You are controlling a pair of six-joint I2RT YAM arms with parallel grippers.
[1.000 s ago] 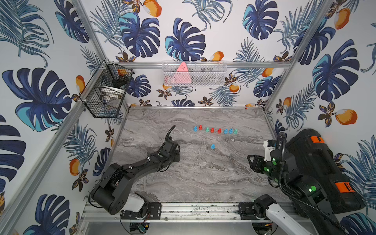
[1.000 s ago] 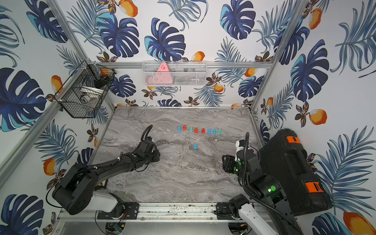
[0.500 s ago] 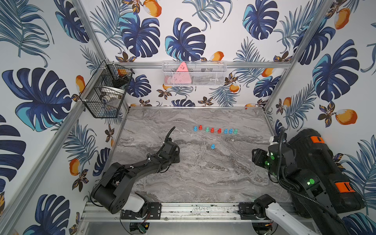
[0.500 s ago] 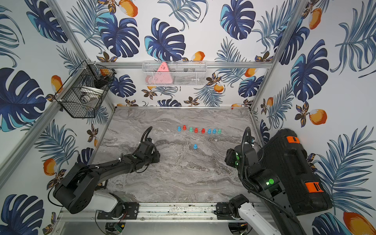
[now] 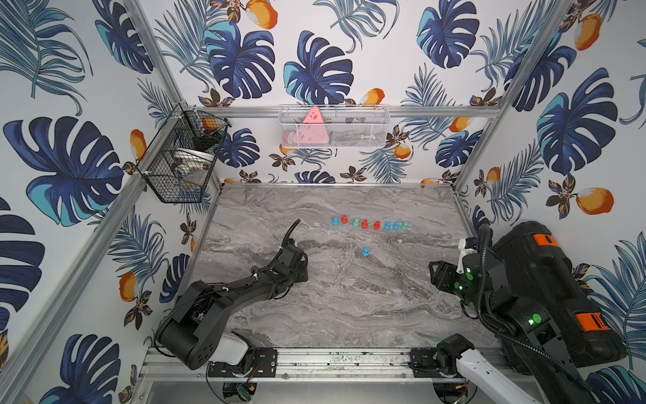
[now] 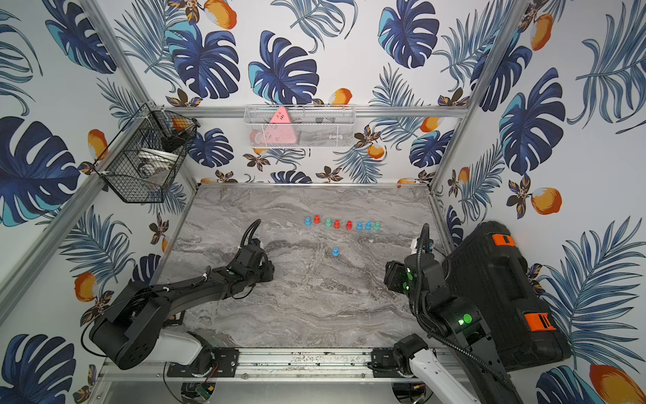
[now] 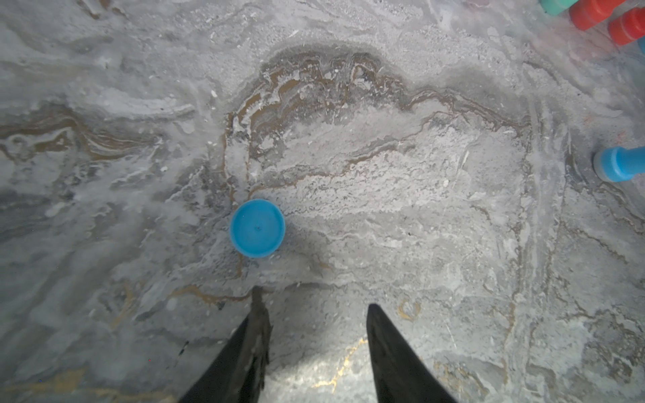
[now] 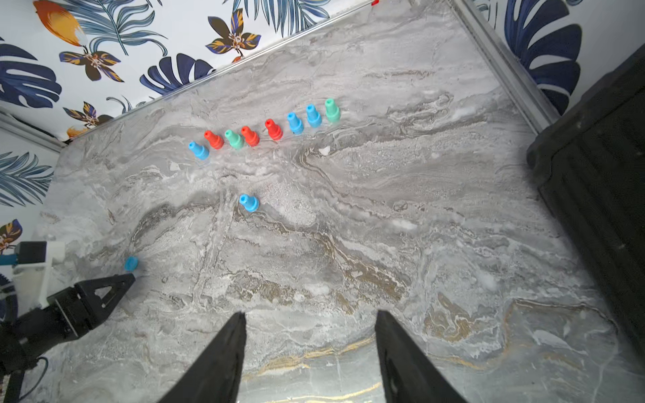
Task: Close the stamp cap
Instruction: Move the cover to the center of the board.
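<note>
Fingers (image 7: pixel 254 342) of the left gripper (image 7: pixel 314 298) are held parted and empty just short of the loose blue cap (image 7: pixel 257 228) on the table (image 7: pixel 419 209), likely staged for a pick; the lone blue stamp (image 5: pixel 365 252), seemingly uncapped, is set apart from the stamp row (image 5: pixel 364 224), right gripper (image 8: pixel 310 314) parked open.
</note>
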